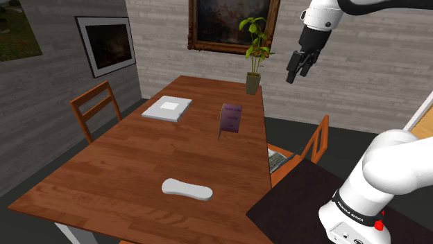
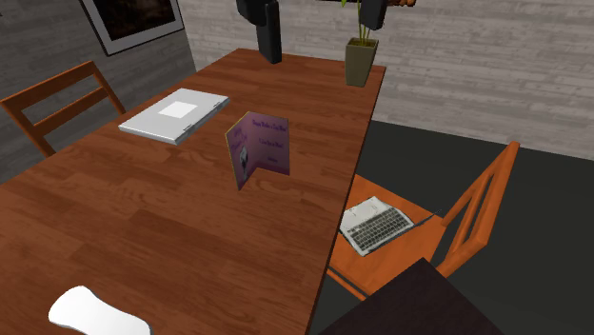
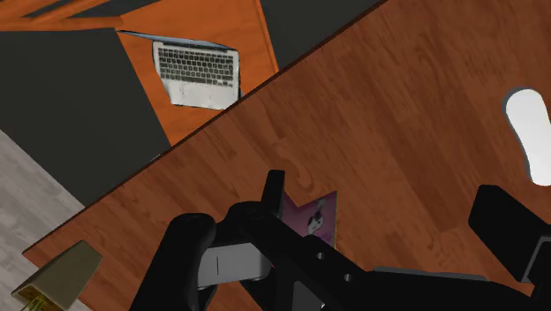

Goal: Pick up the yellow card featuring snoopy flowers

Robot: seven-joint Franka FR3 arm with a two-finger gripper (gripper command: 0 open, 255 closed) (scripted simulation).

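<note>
The folded purple card [image 2: 259,147] stands on the table [image 2: 143,219] (light, thin, likely bendable); the hand [image 1: 297,73], open and empty, would best pinch one panel's top edge.

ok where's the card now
In the shoulder view the purple card stands upright mid-table, right of the white box, in front of the potted plant.

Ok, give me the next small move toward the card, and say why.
Probably lower and bring the open jaws over the purple folded card. In the shoulder view they hang high above the table, up by the potted plant, while the card stands upright mid-table, untouched.
</note>
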